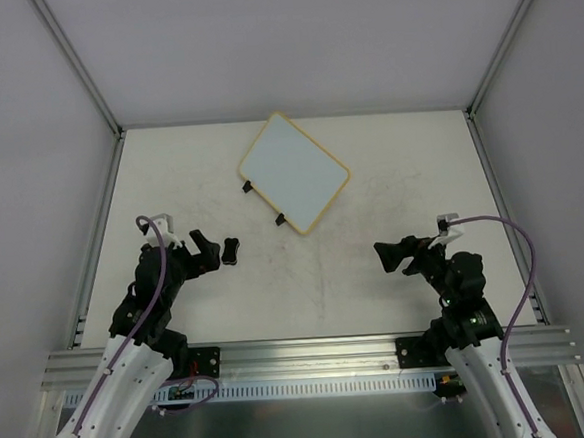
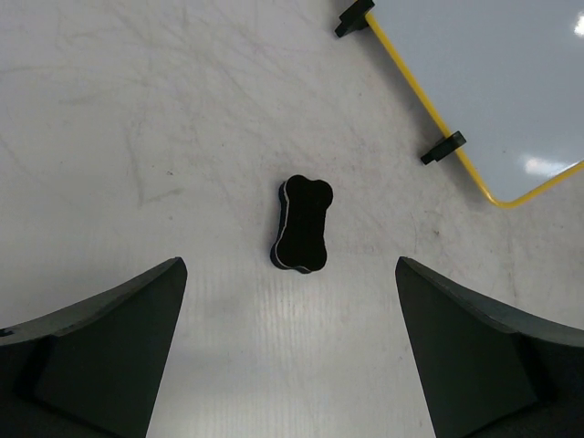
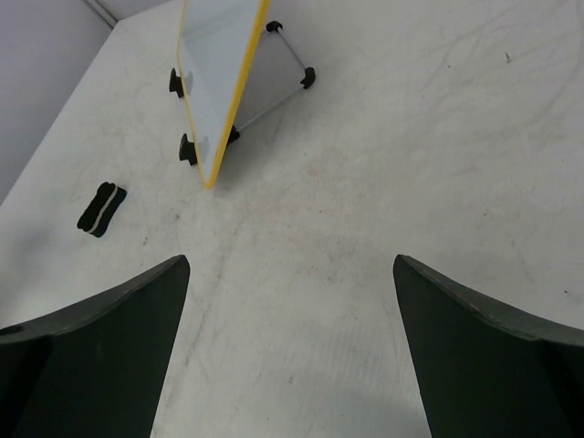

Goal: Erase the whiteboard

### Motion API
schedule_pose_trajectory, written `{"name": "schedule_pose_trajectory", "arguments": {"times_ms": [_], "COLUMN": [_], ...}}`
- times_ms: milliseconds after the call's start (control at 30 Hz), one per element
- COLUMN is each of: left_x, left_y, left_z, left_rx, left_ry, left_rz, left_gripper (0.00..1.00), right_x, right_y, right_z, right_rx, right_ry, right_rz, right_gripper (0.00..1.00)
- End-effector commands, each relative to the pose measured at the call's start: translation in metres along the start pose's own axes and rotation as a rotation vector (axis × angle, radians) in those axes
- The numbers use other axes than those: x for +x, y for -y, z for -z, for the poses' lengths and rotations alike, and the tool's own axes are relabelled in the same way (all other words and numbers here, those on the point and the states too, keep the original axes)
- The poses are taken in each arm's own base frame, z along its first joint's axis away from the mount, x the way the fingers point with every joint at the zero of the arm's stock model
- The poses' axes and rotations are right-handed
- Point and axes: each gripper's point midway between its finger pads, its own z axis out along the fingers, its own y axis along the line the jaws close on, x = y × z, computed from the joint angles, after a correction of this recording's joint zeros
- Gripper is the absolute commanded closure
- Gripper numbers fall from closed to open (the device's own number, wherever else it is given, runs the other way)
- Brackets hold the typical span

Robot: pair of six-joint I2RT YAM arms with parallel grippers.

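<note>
The whiteboard (image 1: 294, 172) stands tilted at the back middle of the table, white with a thin yellow frame and two black clips on its near-left edge; its surface looks blank. It also shows in the left wrist view (image 2: 511, 87) and the right wrist view (image 3: 214, 78). A small black bone-shaped eraser (image 1: 232, 250) lies on the table, just ahead of my left gripper (image 1: 207, 251); it shows centred in the left wrist view (image 2: 303, 224) and in the right wrist view (image 3: 101, 209). My left gripper (image 2: 292, 274) is open and empty. My right gripper (image 1: 387, 255) is open and empty, well right of the eraser.
The table (image 1: 375, 263) is white and scuffed, walled by grey panels with metal posts at the back corners. A metal rail (image 1: 312, 356) runs along the near edge by the arm bases.
</note>
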Motion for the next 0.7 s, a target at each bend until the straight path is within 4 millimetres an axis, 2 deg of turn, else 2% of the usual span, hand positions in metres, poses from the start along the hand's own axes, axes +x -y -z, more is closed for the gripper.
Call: {"name": "schedule_pose_trajectory", "arguments": {"times_ms": [0, 667], "left_x": [0.0006, 0.0015], "left_y": [0.0083, 0.0079], "left_z": [-0.0009, -0.0053], "left_rx": [0.065, 0.057], "left_ry": [0.036, 0.021], "left_rz": [-0.006, -0.027], "left_gripper": [0.01, 0.01], "right_x": [0.0142, 0.0151], "right_y": [0.0070, 0.0026], "right_z": [-0.0007, -0.0014], "right_rx": [0.016, -0.015], "right_ry": [-0.039, -0.033], "right_rz": [0.016, 0.015], "right_gripper": [0.01, 0.01]}}
